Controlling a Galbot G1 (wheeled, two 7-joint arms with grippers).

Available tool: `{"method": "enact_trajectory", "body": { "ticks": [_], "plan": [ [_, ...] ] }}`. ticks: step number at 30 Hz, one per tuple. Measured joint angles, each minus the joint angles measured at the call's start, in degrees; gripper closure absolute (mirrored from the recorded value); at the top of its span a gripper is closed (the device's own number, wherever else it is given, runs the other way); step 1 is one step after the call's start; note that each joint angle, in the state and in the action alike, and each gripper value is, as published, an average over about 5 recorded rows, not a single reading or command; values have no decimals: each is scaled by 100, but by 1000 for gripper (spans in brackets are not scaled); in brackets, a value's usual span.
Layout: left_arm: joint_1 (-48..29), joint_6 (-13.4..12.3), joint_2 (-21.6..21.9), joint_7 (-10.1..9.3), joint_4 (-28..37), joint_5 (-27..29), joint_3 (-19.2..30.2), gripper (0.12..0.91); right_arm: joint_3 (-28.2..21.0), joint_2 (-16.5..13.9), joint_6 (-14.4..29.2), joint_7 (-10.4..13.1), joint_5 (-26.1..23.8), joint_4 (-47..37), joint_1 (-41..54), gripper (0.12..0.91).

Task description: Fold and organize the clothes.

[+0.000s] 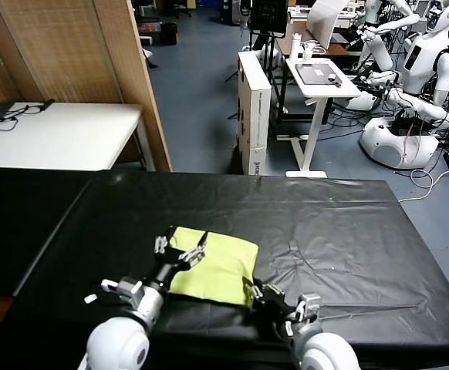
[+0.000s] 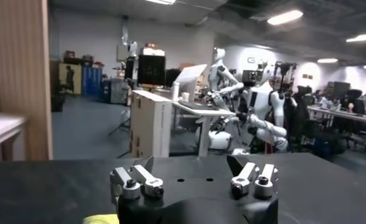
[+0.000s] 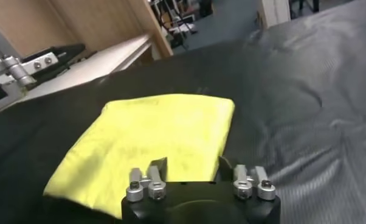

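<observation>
the plain lime yellow-green cotton t-shirt (image 1: 215, 264) lies folded into a compact rectangle on the black cloth-covered table (image 1: 340, 231), toward the near edge and a little left of the middle. nothing in view holds anything inside it; the garment rests directly on the cloth.

on the left, the left gripper (image 1: 180, 248) hangs over the left part of the folded shirt with its 2 fingers spread wide apart and nothing between them; the left wrist view shows only a sliver of yellow at its base.

on the right, the right gripper (image 3: 191, 170) sits at the shirt's near right edge. its fingers stand apart with the yellow hem between them; whether they pinch the fabric cannot be told.
</observation>
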Motion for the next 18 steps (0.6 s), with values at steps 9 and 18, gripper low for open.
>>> {"method": "enact_trajectory", "body": {
  "ticks": [9, 18],
  "plan": [
    [52, -72, 86, -5, 37, -98, -266, 123, 396, -58, -130, 214, -31, 25, 110, 879],
    [126, -185, 56, 7, 120, -113, -421, 123, 1166, -430, -335, 389, -230, -16, 31, 879]
  ]
}}
